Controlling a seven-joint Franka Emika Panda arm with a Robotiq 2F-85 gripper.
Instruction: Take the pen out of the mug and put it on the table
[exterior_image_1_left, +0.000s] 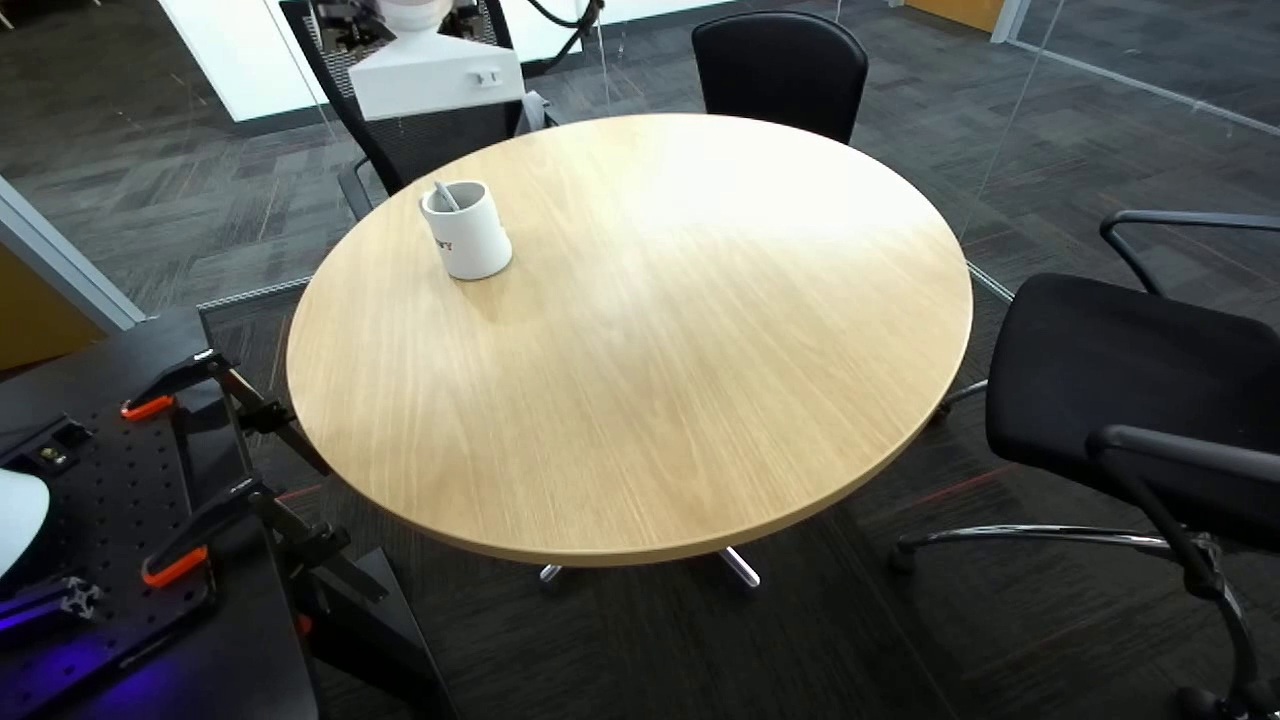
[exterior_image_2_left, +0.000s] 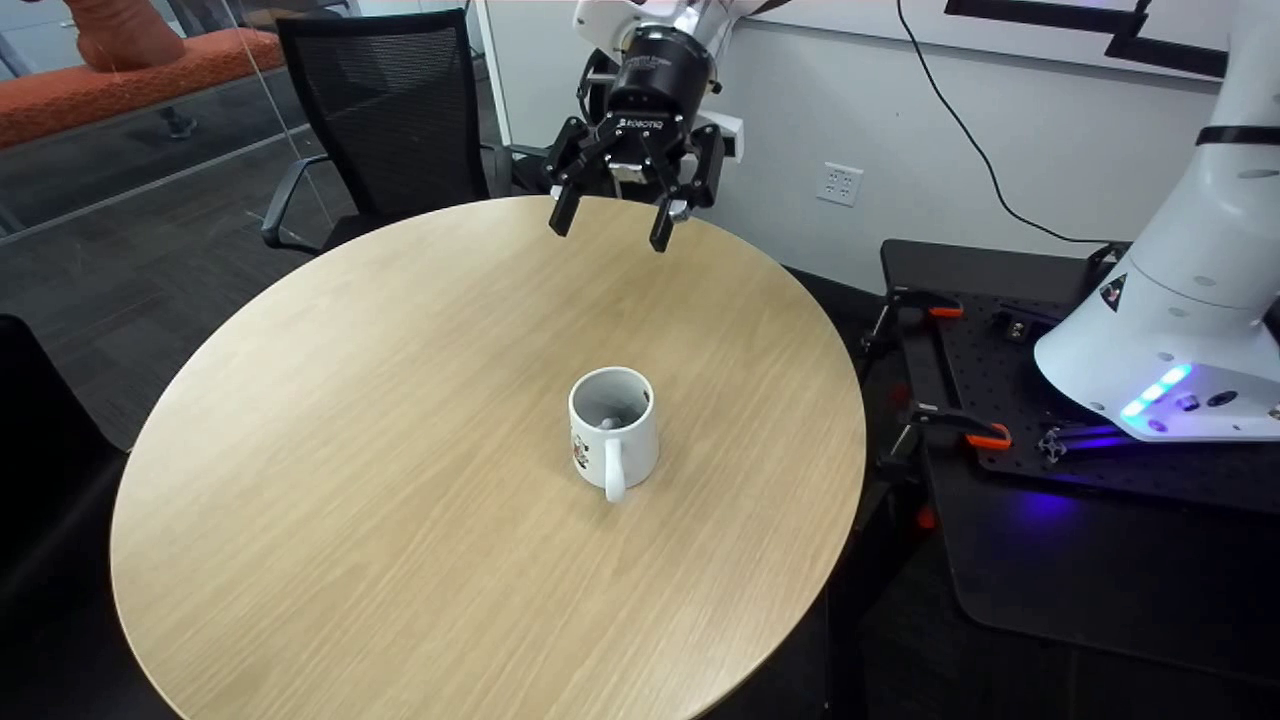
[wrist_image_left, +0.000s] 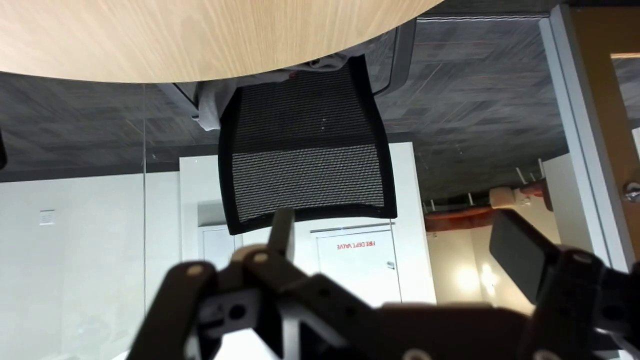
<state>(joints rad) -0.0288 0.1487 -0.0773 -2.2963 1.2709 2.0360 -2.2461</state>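
The white mug (exterior_image_1_left: 475, 240) stands upright on the round light wood table (exterior_image_1_left: 640, 400). It also shows in an exterior view (exterior_image_2_left: 642, 445) with its handle toward that camera. The thin pen (exterior_image_1_left: 447, 197) leans inside the mug, its end at the rim; it looks greyish here. In an exterior view only a small bit of the pen (exterior_image_2_left: 609, 423) shows inside. My gripper (exterior_image_2_left: 610, 232) is open and empty, in the air well apart from the mug. In the wrist view the open fingers (wrist_image_left: 395, 230) have nothing between them. The mug and pen are out of the wrist view.
Black chairs stand round the table, one a mesh-backed chair (wrist_image_left: 307, 135) beyond the table edge. A black bench (exterior_image_2_left: 1100, 570) with orange-tipped clamps (exterior_image_2_left: 990, 437) carries the white robot base (exterior_image_2_left: 1170, 330) beside the table. A white housing on my arm (exterior_image_1_left: 435, 75) hangs at the top.
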